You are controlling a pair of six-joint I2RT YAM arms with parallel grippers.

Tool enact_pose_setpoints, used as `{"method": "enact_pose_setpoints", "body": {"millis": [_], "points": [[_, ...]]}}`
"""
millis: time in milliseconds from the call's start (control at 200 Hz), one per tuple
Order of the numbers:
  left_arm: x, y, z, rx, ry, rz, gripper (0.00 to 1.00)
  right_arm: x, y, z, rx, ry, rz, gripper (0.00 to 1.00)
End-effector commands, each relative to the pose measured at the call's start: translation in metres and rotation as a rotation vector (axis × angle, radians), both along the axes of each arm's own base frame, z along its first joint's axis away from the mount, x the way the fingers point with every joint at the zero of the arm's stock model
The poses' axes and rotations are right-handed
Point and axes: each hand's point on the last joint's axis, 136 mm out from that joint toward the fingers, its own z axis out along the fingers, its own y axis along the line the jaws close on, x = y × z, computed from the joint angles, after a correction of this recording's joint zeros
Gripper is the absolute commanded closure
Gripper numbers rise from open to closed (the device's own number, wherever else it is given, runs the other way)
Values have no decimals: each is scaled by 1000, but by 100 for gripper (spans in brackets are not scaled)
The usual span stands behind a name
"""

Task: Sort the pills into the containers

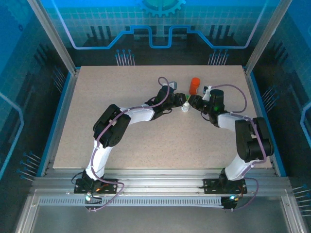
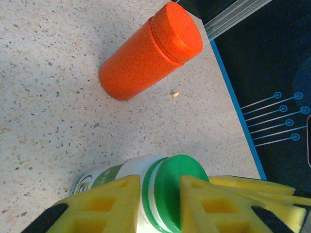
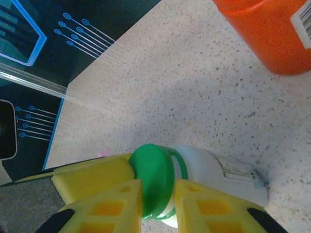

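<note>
The white bottle (image 1: 185,107) is located right of centre in the far half of the desk (image 1: 146,145), at the point where both arms meet. Its base rests on the speckled surface. The left pincer (image 1: 179,101) approaches it from the left and the right pincer (image 1: 193,103) from the right. In the left wrist view, the left pincer (image 2: 160,194) is closed on the white bottle (image 2: 121,172): one yellow finger lies against the shoulder of the bottle, and the other against the far side of the green cap (image 2: 182,177). In the right wrist view, the right pincer (image 3: 155,194) is part open at the green cap (image 3: 153,174), not yet closed on it; the white bottle (image 3: 214,167) extends beyond the fingers to the desk. The orange bottle (image 1: 195,86) stands upright with its cap fitted, near the white bottle on the far side and apart from it. One small pale pill (image 2: 176,94) lies loose on the desk just beside the orange bottle (image 2: 146,53). A barcode label (image 3: 303,24) is fixed to the wall of the orange bottle (image 3: 267,34).
</note>
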Motion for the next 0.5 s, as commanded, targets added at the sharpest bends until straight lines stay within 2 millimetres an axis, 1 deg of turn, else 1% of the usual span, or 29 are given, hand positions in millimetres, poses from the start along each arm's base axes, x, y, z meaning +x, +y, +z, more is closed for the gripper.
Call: {"method": "enact_pose_setpoints", "body": {"millis": [0,70,255,320,405,495], "points": [[-35,16,-88,162,229,-28,72,-18,2,-14,1,79,27,72],[-35,15,-87,161,227,-29,72,-20,0,-10,-7,67,22,69],[-35,14,-86,155,230,-32,73,-20,-7,3,-69,47,9,69],[-35,14,-86,154,231,-30,73,-20,-10,7,-92,35,3,67],[-35,14,-85,155,230,-32,72,-17,-10,13,-86,4,3,63],[-34,13,-86,157,231,-32,73,-10,-7,19,-65,-15,18,62]]}}
